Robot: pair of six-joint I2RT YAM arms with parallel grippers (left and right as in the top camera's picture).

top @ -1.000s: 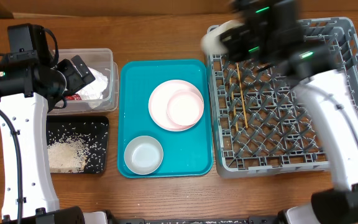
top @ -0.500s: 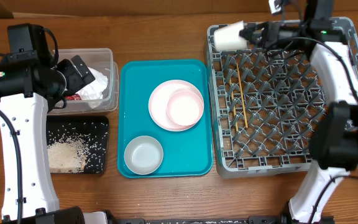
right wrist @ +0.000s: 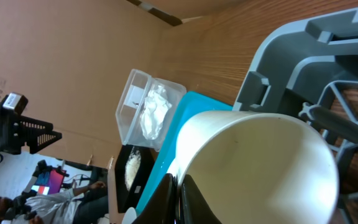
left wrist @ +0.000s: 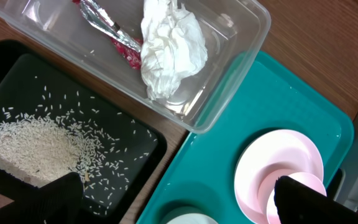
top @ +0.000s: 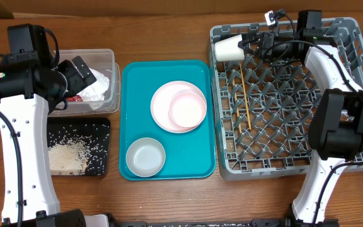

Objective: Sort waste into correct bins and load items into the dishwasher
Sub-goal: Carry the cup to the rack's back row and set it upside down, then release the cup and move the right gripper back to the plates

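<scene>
The small white cup (top: pixel 227 49) is held on its side over a far corner of the grey rack (top: pixel 295 126), its rim pinched tight by the right gripper (top: pixel 247 45). It should be turned mouth down and set gently between the pegs (top: pixel 276 107) before being let go. The left gripper (top: pixel 80 68) is spread wide by the clear tub (top: pixel 110 58).

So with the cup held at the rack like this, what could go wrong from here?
1. The white cup is tipped on its side at a corner of the grey rack, right at the rim; released now, it might roll or fall outside.
2. The right jaws pinch only its thin wall near the mouth, so it could slip or pivot.
3. The chopsticks rest loosely on the pegs; a low sweep might dislodge them.
</scene>
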